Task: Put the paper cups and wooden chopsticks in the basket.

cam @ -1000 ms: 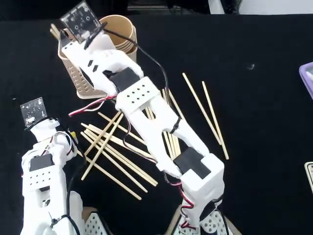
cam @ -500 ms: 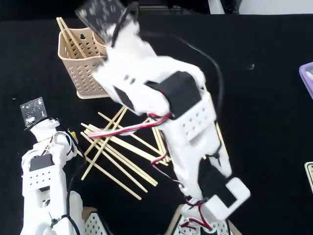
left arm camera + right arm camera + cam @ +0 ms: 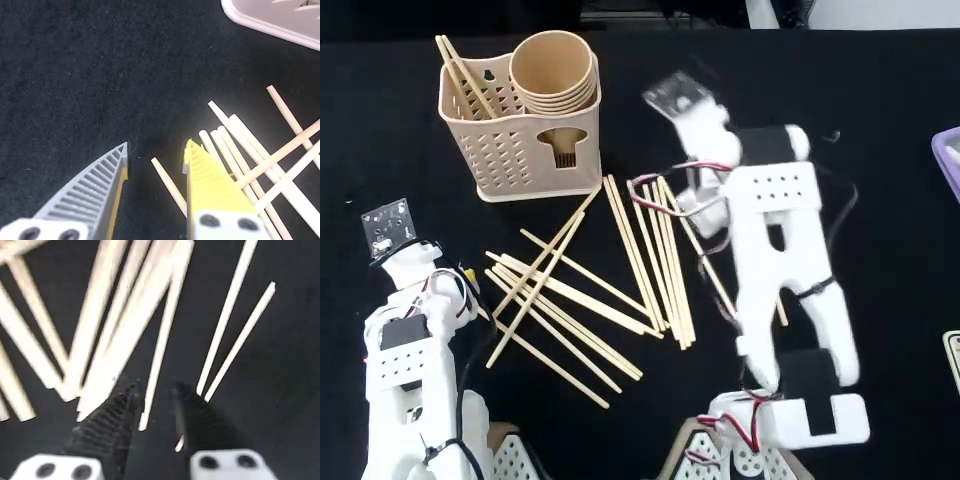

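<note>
From the high view, the basket (image 3: 520, 150) stands in the upper left of the frame with the stacked paper cups (image 3: 555, 68) already nested inside it and a couple of sticks leaning in its far corner; most of the wooden chopsticks (image 3: 575, 300) lie loose in a crossed fan on the black table (image 3: 880, 100) at centre, just below the basket; the left arm (image 3: 410, 340) sits at lower left beside that fan, and the right arm (image 3: 780, 230) stretches up the centre right over a tidier bundle. In the left wrist view, the left gripper (image 3: 157, 147) is partly open and empty, one stick's tip lying between its jaws and more sticks just beyond the yellow finger. In the right wrist view, the right gripper (image 3: 155, 389) is only narrowly parted, gripping nothing, with a single stick's end between the dark fingers. The sticks look light, stiff, thin and prone to roll or slip; pinching one near its middle should likely keep it from pivoting.
</note>
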